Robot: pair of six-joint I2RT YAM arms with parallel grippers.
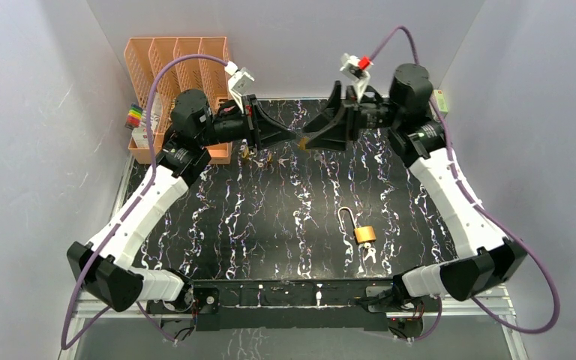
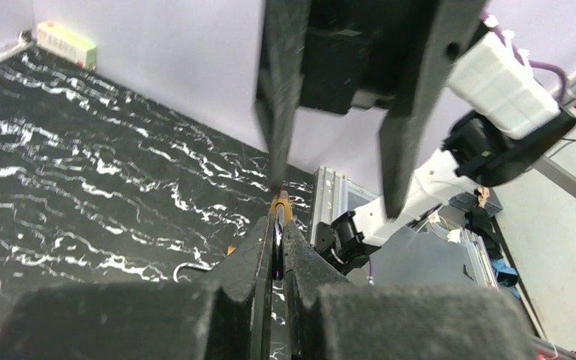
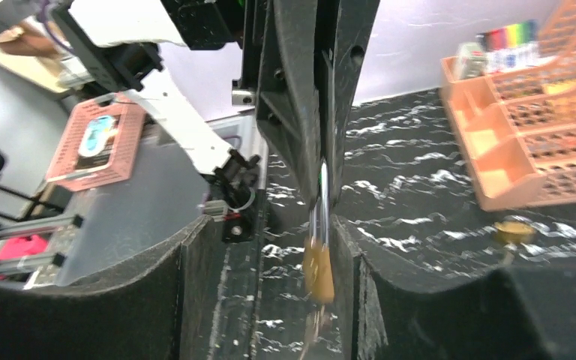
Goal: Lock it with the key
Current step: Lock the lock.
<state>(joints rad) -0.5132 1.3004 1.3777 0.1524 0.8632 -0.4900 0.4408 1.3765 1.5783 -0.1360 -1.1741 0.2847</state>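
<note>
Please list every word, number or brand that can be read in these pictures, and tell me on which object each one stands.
No text can be read in any view.
Padlock: any brand mark is too small to read.
Key: blurred, no marks can be made out.
Pink packet: its label is blurred.
Marker pack: print too blurred to read.
Small box by the wall: too small to read.

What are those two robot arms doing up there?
They meet above the table with a small key between them. The left end effector is shut on the key; the right end effector stands open around its other end. The brass padlock lies on the table, shackle open, not yet locked.
</note>
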